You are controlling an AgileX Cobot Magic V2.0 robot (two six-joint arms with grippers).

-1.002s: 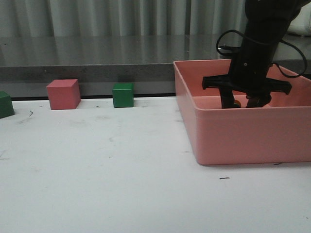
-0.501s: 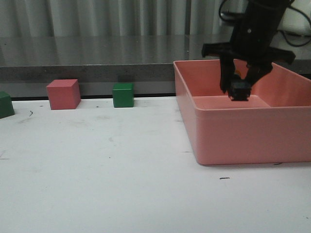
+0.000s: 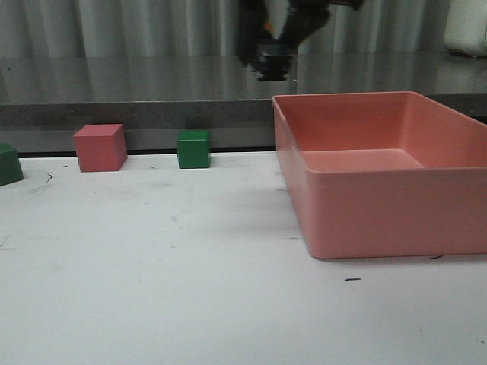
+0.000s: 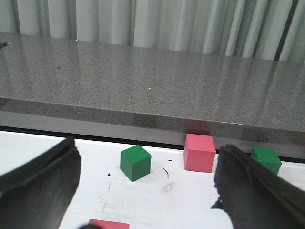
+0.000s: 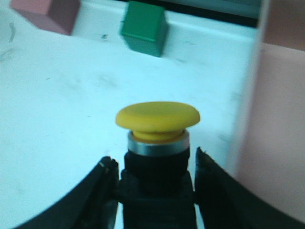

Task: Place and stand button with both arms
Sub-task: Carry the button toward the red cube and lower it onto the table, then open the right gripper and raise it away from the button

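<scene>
The button has a yellow domed cap (image 5: 157, 119) on a black body. My right gripper (image 5: 155, 179) is shut on that body, with the cap pointing away from the wrist. In the front view the right gripper (image 3: 270, 46) is a blurred dark shape at the top edge, high above the table and just left of the pink bin (image 3: 365, 220). The button (image 3: 268, 57) hangs in it, with a bit of orange-yellow showing. My left gripper (image 4: 147, 164) is open and empty, high over the table and facing the cubes. It is out of the front view.
A pink cube (image 3: 100, 147) and a green cube (image 3: 193, 148) stand at the table's back edge, and another green cube (image 3: 9, 163) at the far left. The left wrist view shows a green cube (image 4: 136, 162), a pink cube (image 4: 199, 151), a second green cube (image 4: 266, 159) and a pink edge (image 4: 108, 224) close by.
My right gripper has lifted the button out of the pink bin and carried it up and to the left. It is now beyond the bin's left wall.
</scene>
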